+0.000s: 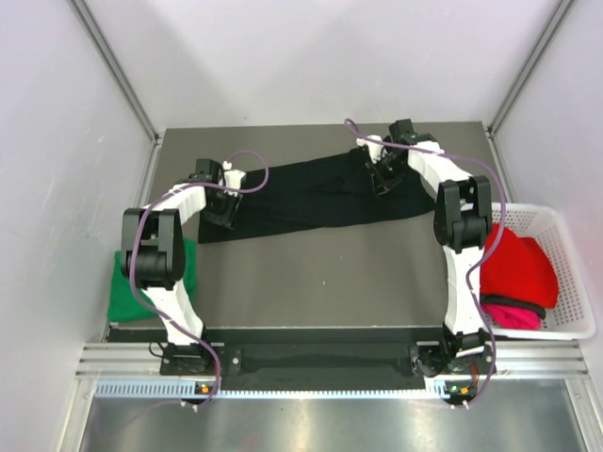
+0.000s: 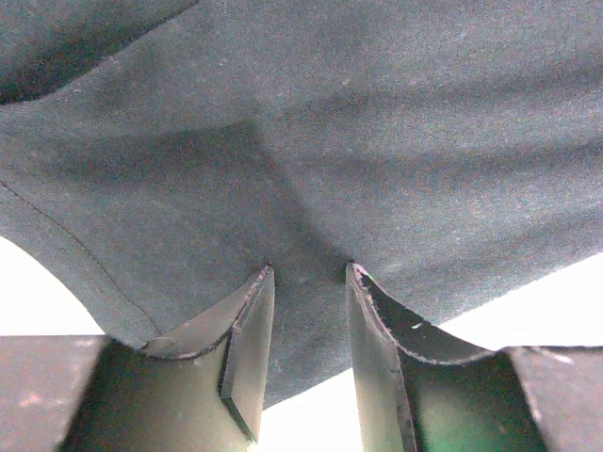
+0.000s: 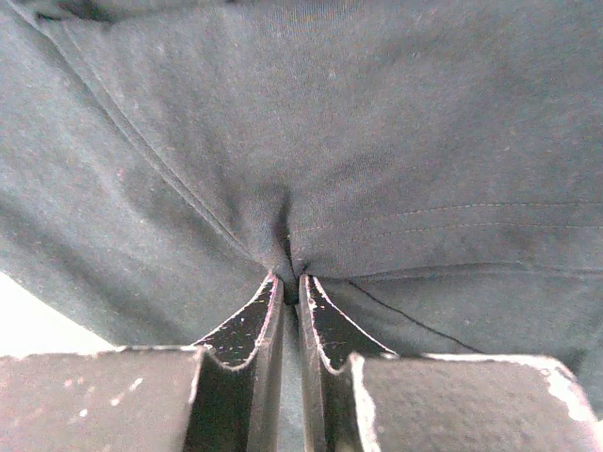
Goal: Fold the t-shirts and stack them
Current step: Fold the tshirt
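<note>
The black t-shirt (image 1: pixel 311 198) lies across the bench (image 1: pixel 330 282), left of the white mesh basket (image 1: pixel 575 282); only your right gripper grasps its cloth. You are folding it, I judge; next open your right gripper.

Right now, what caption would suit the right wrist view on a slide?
Right gripper shut on a bunched fold of the soft black cloth t-shirt.
</note>
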Controlling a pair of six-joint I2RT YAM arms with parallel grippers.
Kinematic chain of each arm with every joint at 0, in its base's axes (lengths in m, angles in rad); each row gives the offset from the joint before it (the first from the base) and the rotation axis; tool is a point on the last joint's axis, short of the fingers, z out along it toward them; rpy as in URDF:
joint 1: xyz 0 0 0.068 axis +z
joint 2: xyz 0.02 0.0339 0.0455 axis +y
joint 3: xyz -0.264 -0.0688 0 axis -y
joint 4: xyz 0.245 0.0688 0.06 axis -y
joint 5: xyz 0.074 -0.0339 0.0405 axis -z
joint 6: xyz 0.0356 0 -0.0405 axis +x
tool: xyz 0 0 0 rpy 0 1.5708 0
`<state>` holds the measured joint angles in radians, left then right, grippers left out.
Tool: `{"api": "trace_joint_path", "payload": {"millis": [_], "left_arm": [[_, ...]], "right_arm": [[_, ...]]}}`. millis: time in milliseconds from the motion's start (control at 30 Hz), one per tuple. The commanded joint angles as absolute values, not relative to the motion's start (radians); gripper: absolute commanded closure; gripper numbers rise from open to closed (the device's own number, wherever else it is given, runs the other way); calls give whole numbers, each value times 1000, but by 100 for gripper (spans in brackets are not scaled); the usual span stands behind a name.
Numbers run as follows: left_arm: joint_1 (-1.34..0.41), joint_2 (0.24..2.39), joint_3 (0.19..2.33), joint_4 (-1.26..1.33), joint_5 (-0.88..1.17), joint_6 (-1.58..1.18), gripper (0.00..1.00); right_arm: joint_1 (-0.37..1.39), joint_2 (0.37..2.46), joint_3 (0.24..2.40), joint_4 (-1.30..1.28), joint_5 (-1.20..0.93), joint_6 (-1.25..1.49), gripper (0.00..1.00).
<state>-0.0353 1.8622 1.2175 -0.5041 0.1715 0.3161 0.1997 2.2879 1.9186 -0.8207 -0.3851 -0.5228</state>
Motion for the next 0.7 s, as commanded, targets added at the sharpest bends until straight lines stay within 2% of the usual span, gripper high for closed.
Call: {"api": "trace_joint_path", "payload": {"millis": [0,333,533,667], "left_arm": [[-34,1873,1180,-558,189,310,59],[-34,1873,1180,-561,193,313,59],[-34,1864,1167,-568,193,316,59],[-34,1848,1158,-569,190,321,59]], "right_arm": [[219,2178,1976,-776,-387,-517,92],[229,2157,2052,-767,-351,-515,92],[267,2264,2192,-706,-313,-545,97],[298,2321,2267,-557,-279,-545,95]]}}
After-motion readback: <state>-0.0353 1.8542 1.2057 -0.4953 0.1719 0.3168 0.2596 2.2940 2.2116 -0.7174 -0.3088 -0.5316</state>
